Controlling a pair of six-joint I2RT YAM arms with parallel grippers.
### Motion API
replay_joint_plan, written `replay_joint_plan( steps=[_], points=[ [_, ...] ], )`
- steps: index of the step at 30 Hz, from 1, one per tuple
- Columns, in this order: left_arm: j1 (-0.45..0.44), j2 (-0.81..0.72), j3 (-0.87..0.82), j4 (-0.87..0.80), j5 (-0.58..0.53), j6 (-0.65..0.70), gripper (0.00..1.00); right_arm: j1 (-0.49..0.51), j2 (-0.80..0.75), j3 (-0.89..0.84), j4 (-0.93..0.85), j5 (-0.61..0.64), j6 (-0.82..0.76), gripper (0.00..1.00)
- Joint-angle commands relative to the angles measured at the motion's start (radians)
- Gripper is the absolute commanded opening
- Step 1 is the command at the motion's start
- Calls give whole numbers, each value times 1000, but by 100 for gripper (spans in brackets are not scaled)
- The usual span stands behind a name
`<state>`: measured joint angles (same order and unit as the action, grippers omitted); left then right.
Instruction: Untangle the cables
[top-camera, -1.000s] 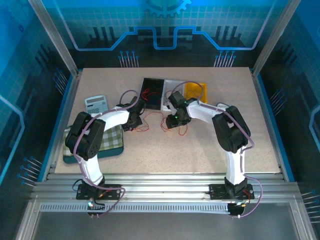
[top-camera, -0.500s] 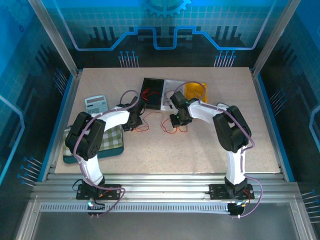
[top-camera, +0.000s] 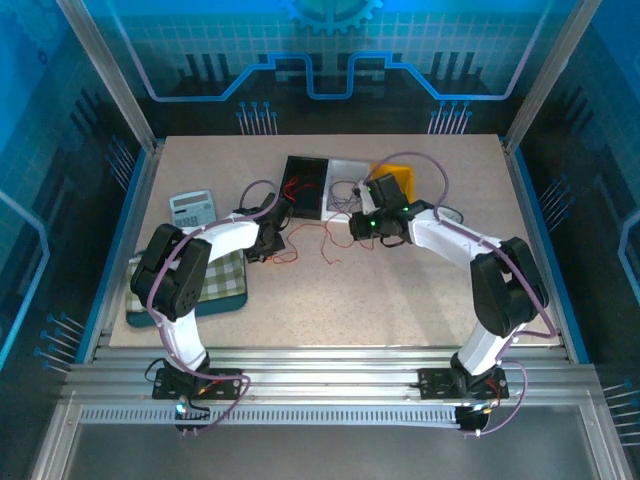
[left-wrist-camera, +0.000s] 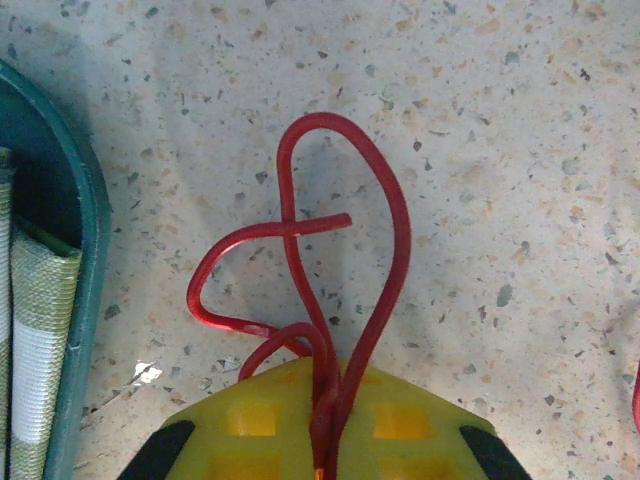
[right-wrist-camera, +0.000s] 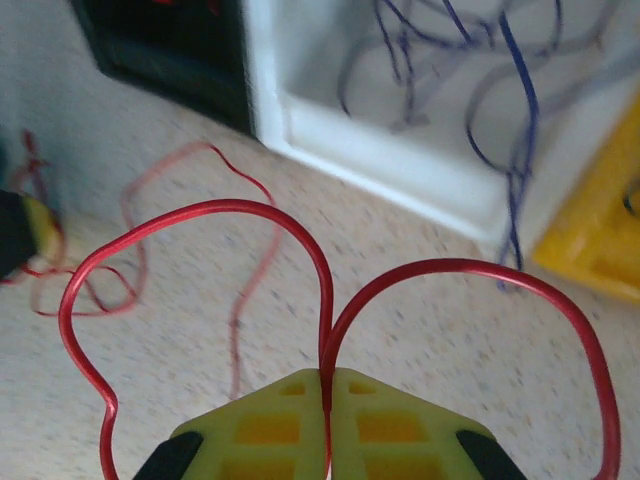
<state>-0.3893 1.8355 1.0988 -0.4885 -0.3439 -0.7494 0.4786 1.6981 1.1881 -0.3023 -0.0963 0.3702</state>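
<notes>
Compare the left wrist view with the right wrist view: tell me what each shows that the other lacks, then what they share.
Left wrist, not right: a green tray's rim with a checked cloth inside. Right wrist, not left: a black tray, a white tray holding blue wires, a yellow tray's corner. Both: the speckled table, and looping red wire pinched in a shut claw: the left claw in one, the right claw in the other.
</notes>
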Motion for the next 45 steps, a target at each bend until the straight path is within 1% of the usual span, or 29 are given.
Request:
replay_joint_plan(
  steps=[1,7,11,15,17,20,21,22,23,24,26,28,30,33,37,41,43,45],
  points=[
    [-13,18,1,-11,4,9,0,16,47,129,43,-90,-8,0],
    [-13,1,-11,-13,-17,-2,0,28,296,471,-16,-169,-6,0],
    [-13,-13,-20,-14,-33,-9,0,26,494,745,-93,-188,-14,0],
    [-13,-15,-22,-18,-38,-10,0,11,689,997,-122,-252,-2,2],
    [-13,-13,-21,-20,-40,-11,0,-3,759,1093,-119,-283,17,1],
    [-14,-14,-19,-28,-47,-14,0,-20,844,1225,-162,-292,28,2],
    [-14,-15,-19,-30,-50,-15,0,-24,861,1252,-182,-282,25,4],
    [-14,-16,-19,-29,-50,-15,0,-27,867,1259,-191,-270,25,8],
    [-14,-15,-20,-28,-50,-15,0,-29,863,1255,-198,-263,19,19],
    [-13,-16,-20,-28,-50,-15,0,-29,848,1237,-200,-238,13,27],
    [-14,-15,-19,-32,-52,-16,0,-30,792,1164,-175,-180,-3,32],
    [-15,-15,-19,-32,-51,-17,0,-33,711,1056,-102,-132,-12,40],
    [-14,-14,-19,-31,-53,-19,0,-37,620,930,-8,-88,-15,42],
    [-14,-13,-17,-30,-53,-21,0,-38,530,827,58,-61,-23,45],
    [-13,-5,-7,-30,-49,-15,0,-38,467,735,80,-74,-21,47],
    [-14,4,2,-24,-33,4,0,-29,350,531,150,-90,0,47],
    [-13,-9,-10,14,5,39,0,-9,266,378,205,-88,-3,48],
    [-10,-34,-32,70,70,71,0,22,191,244,243,-90,-32,48]
  ],
)
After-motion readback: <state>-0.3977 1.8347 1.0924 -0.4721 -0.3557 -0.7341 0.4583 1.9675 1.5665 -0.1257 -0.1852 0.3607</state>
